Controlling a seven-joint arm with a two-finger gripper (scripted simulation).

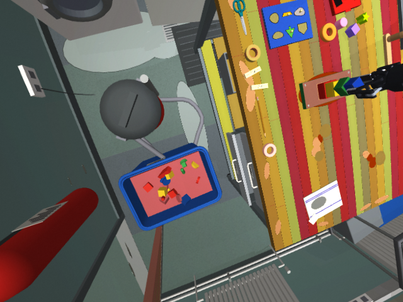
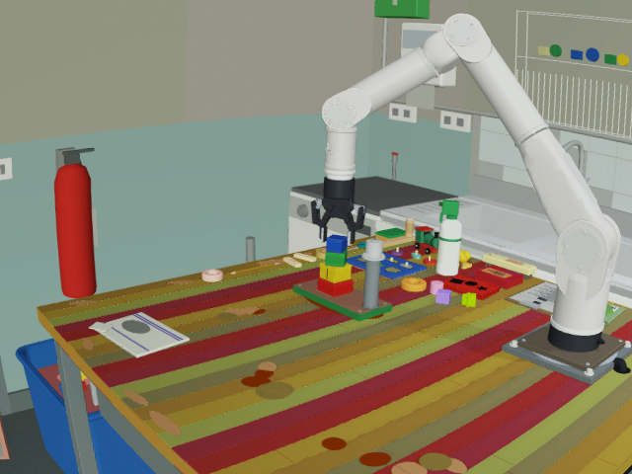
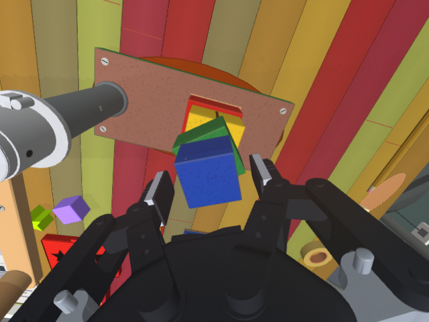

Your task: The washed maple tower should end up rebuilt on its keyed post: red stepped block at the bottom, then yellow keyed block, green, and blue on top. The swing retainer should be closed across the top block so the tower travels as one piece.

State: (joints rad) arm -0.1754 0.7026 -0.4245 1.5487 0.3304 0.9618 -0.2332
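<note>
The blue block (image 3: 208, 173) (image 2: 336, 244) sits on top of the tower, with my gripper (image 3: 208, 180) (image 2: 338, 230) open around and just above it, holding nothing. Below it come the green block (image 2: 335, 258), the yellow keyed block (image 2: 335, 272) and the red stepped block (image 2: 335, 287), all stacked on the brown base plate (image 2: 343, 300) (image 3: 166, 100). The upper blocks look slightly turned against the yellow one. A grey upright post with a pale cap (image 2: 373, 275) (image 3: 41, 121) stands on the same plate beside the tower. I cannot make out the retainer's arm.
A blue bin of spare blocks (image 1: 171, 187) sits on the floor beside the table. Behind the tower lie a blue shape puzzle (image 2: 393, 265), a white spray bottle (image 2: 449, 245), rings and small loose shapes (image 2: 443, 296). A card (image 2: 138, 334) lies near the table's left edge.
</note>
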